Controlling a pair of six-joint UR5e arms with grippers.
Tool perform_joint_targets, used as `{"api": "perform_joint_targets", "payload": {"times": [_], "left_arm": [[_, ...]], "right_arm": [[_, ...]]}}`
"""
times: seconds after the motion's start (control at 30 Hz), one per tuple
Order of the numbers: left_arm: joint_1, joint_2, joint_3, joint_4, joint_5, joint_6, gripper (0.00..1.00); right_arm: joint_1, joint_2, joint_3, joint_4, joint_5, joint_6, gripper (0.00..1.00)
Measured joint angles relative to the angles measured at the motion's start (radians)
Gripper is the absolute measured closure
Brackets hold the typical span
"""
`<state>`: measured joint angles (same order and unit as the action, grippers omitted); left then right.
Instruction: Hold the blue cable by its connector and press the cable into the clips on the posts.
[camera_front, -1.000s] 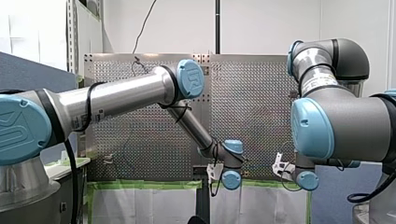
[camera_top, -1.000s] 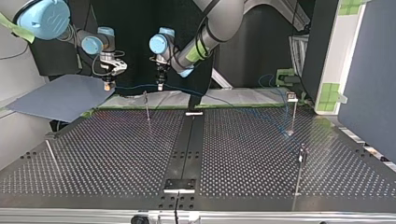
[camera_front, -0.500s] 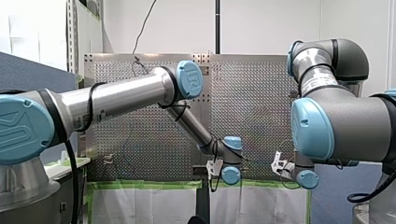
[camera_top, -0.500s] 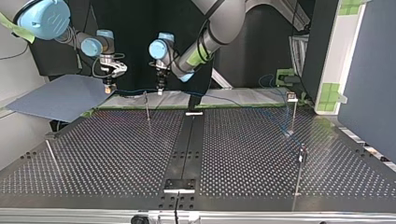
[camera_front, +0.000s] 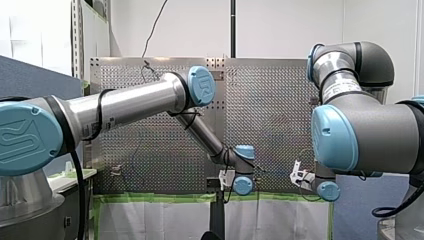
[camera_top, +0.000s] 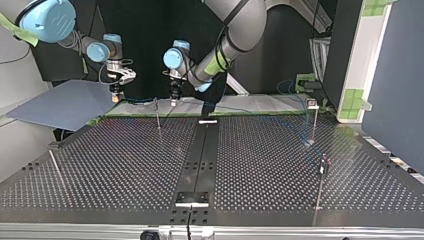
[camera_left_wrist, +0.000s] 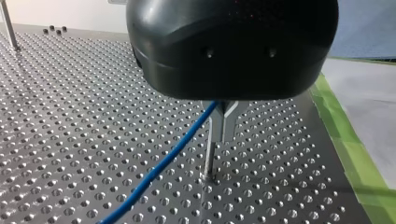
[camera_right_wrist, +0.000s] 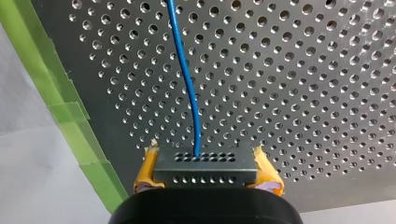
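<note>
My right hand (camera_right_wrist: 205, 163), yellow pads (camera_right_wrist: 145, 171) tight on connector (camera_right_wrist: 205, 173) of blue cable (camera_right_wrist: 187, 84)

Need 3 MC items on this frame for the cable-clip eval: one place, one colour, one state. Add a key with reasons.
1. The post carrying the forked clip stands:
A) in the perforated table
B) on a wooden block
C) in a plastic tray

2. The tape along the table's edge is:
A) red
B) green
C) white

3. My right gripper is:
A) open above the cable
B) open, with nothing near it
C) shut on the connector

Key:
1 A: the left wrist view shows the post rising straight from the plate's holes.
2 B: the right wrist view shows a green strip beside the perforated plate.
3 C: the yellow pads press on both ends of the grey connector, and the blue cable runs out of it.
</note>
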<state>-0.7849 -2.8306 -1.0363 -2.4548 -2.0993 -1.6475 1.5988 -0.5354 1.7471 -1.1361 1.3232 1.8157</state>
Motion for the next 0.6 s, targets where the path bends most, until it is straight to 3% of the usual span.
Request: {"api": "perform_joint_targets", "payload": {"times": [0.6], "left_arm": [[0.025, 0.000, 0.017, -0.032, 0.047, -0.003, 1.00]], "right_arm": [[0.005, 0.006, -0.021, 0.004, -0.001, 0.003, 1.00]]}}
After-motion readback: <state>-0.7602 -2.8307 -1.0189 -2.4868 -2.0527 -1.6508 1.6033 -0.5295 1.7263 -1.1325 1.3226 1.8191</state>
